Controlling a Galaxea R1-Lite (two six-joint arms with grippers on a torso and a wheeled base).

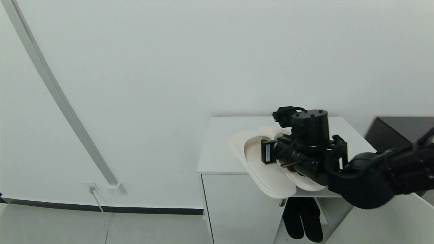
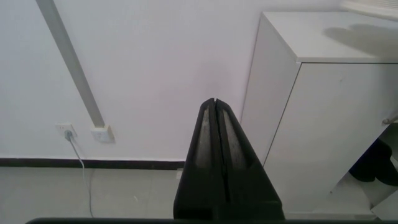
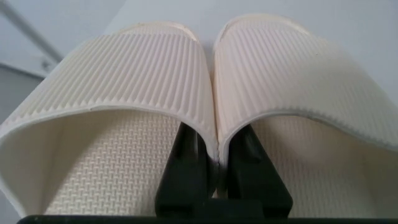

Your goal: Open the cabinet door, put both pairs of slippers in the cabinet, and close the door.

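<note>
- Jaws of the right gripper [image 3: 216, 159] stand narrow, clamped on the two touching inner walls of the white slippers [image 3: 124, 81], one finger inside each slipper.
- Just outward, the pair spans the cabinet top [image 1: 217, 149], heel ends jutting past its front edge; whether it rests there or is lifted cannot be told.
- Below the jaws, the black slippers [image 1: 303, 220] already sit in the open compartment, with the cabinet door [image 1: 383, 220] swung open beside the arm.
- Second pair looks to be the step in hand; the next move calls for carrying both slippers down and in beside the black ones without losing either.
- Well apart from these jaws, the left gripper [image 2: 215, 115] hangs pressed together and empty, off the cabinet's side.
</note>
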